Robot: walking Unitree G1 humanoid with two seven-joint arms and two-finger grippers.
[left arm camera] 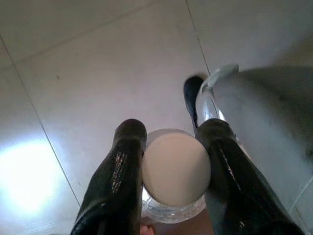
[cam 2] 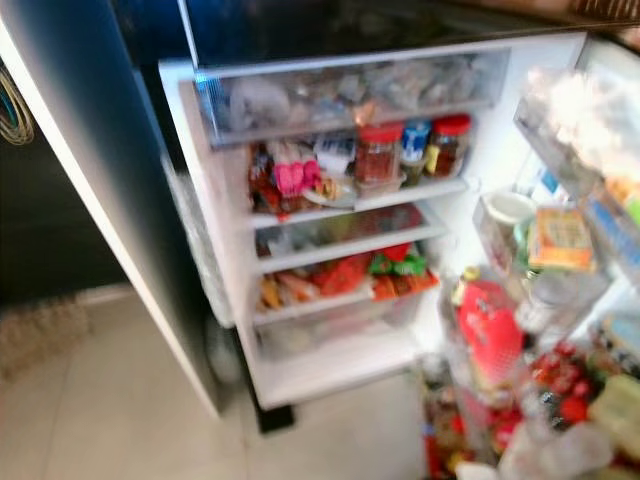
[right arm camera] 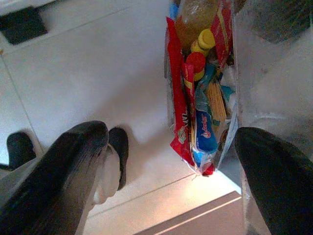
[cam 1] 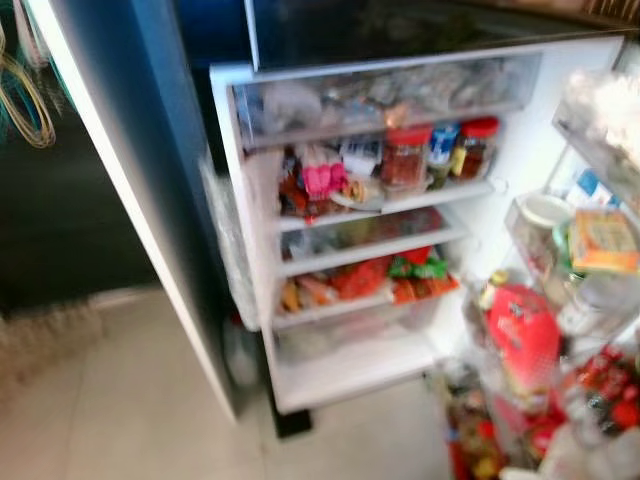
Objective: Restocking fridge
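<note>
The fridge [cam 1: 250, 250] stands open ahead of me, its shelves crowded. The top shelf [cam 1: 400, 195] holds jars with red and blue lids and pink packets; a lower shelf carries red and green packets [cam 1: 400, 275]. Its bottom shelf [cam 1: 350, 365] is bare white. My left gripper [left arm camera: 176, 171] is shut on a clear bottle with a pale round cap [left arm camera: 176, 169], held above the tiled floor. My right gripper [right arm camera: 171, 161] is open, hanging over the floor beside the lowest door bin full of packets and bottles [right arm camera: 200, 88].
The open fridge door [cam 1: 560, 330] on the right carries bins with a red bag, tubs, cartons and small bottles. A dark panel [cam 1: 130, 150] stands at the left. Pale tiled floor [cam 1: 130, 400] spreads in front, with a rug [cam 1: 45, 340] at far left.
</note>
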